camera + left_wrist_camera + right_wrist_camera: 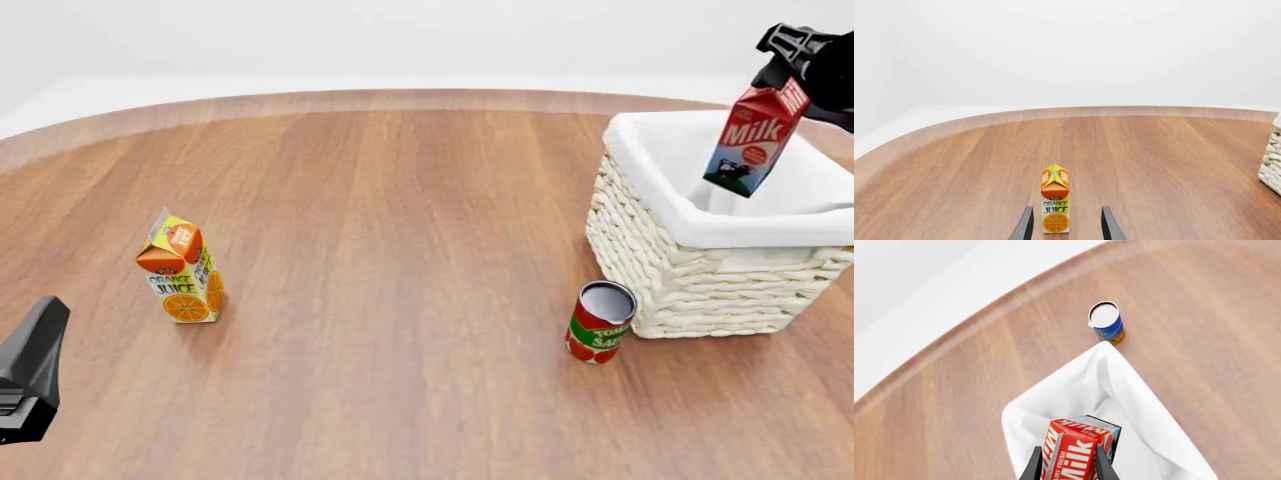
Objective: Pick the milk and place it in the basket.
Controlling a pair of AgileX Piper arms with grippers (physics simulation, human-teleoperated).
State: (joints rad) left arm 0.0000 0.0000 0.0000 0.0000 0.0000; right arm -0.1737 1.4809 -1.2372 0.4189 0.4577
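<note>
The milk [754, 138], a red-topped carton with a cow picture, hangs tilted in the air over the basket [694, 285], its lower end above the white cloth lining. My right gripper [791, 78] is shut on the carton's red top. In the right wrist view the milk [1075, 452] sits between the right gripper's [1069, 469] fingers, with the lining [1084, 390] below it. My left gripper [36, 362] is low at the near left, open and holding nothing.
An orange juice carton [180, 272] stands upright on the left of the wooden table, ahead of the left gripper [1066, 229] and apart from it. A red tomato can [601, 322] stands by the basket's near left corner. A blue-sided can [1107, 322] shows beyond a lining corner.
</note>
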